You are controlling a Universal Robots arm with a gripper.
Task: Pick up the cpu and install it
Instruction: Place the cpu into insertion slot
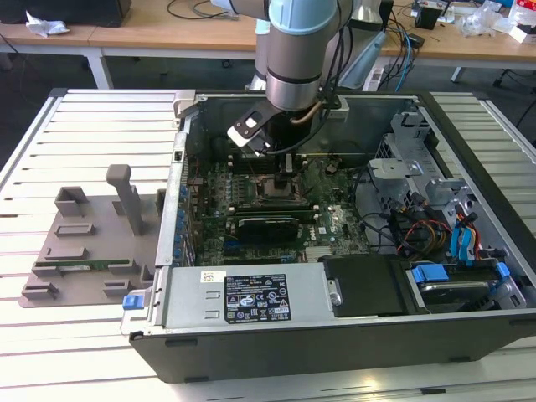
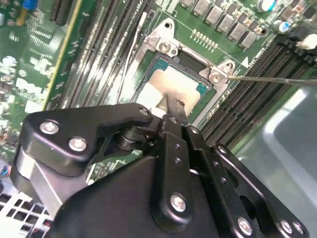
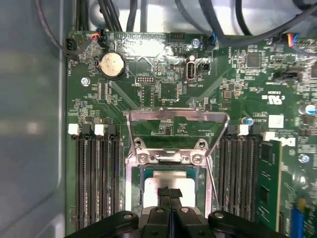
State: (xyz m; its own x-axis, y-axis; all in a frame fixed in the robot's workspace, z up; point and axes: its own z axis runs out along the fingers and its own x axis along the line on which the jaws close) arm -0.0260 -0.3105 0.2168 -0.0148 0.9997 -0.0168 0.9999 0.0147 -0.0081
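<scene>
The open case [image 1: 469, 151] holds the motherboard [image 3: 168, 89], and the arm [image 1: 293, 50] reaches down into it. On the board the socket [image 2: 163, 47] has its metal frame [image 3: 176, 121] swung up. The gripper [image 3: 170, 192] is pinched narrow with nothing between its fingers, and its tips are at the top of the cpu [image 2: 173, 84], which lies flat in the socket.

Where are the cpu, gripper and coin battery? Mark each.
cpu [image 3: 171, 178]: first wrist view, its metal top.
gripper [image 3: 170, 191]: first wrist view, between its fingertips.
coin battery [image 3: 112, 64]: first wrist view, its face centre.
</scene>
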